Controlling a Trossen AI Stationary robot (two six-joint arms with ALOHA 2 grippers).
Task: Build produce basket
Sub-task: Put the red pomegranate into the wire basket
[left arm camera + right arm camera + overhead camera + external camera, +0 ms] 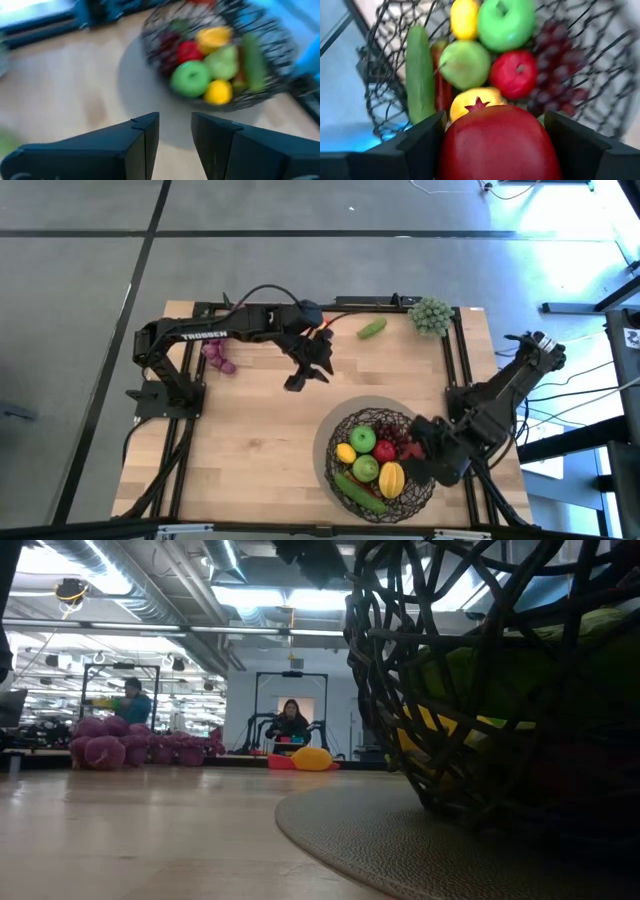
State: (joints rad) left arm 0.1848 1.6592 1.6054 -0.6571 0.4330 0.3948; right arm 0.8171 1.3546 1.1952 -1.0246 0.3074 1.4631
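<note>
Basket (432, 485) near the table's front right edge; right gripper (495, 145) pinches a red pomegranate (500, 142) just over its rim. Lower it into the gap beside the grapes (560, 65) before letting go. Left gripper (175, 135), slightly spread and empty, waits over mid-table.

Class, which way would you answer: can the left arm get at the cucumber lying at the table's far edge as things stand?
Probably yes. The left tool hangs over bare table, holding nothing, and the cucumber lies alone with open wood between them. The right tool is busy at the basket with a pomegranate.
</note>
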